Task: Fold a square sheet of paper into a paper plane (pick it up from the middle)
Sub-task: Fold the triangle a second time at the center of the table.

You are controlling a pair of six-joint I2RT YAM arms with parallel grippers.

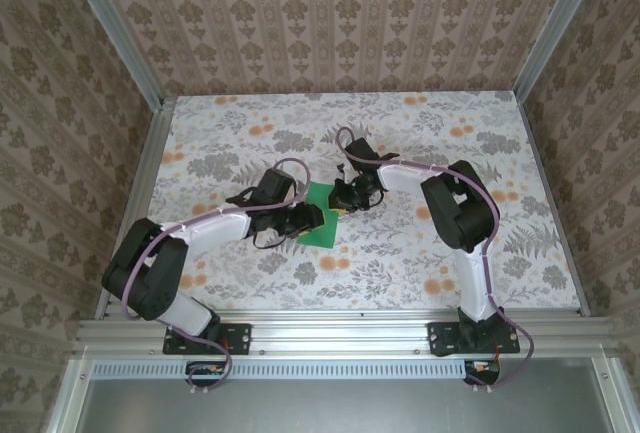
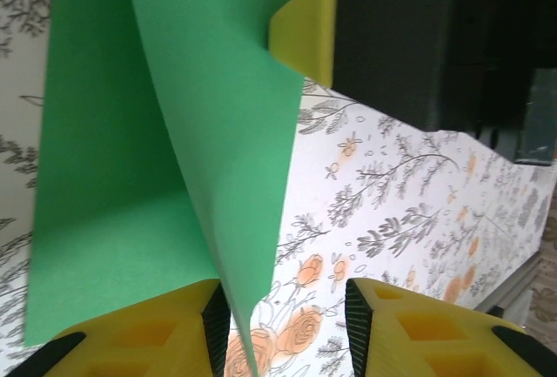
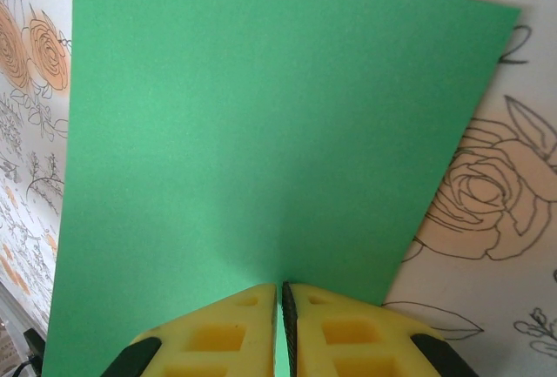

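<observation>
A square sheet of bright-green paper (image 1: 322,221) is found near the middle of the floral-patterned table (image 1: 430,253), between the ends of the two arms. The right gripper (image 3: 280,297) is closed narrowly on one edge of the sheet. Its yellow fingers (image 3: 335,333) are pressed together with only the thickness of the paper between them.

The left gripper (image 2: 285,299) is seen with its jaws parted, and a wide gap is left between its yellow fingers (image 2: 165,333). The lowest corner of the sheet hangs into that gap, close beside one pad. Whether it touches the pad cannot be told.

In the left wrist view, one part of the sheet is spread flat toward the table. Another part is raised as a slanted flap, and its free edge is seen over the flat part. The upper edge of the flap is pinched by a yellow finger of the right gripper.

From above, the left gripper is placed at the near-left side of the sheet and the right gripper at its far-right side.
</observation>
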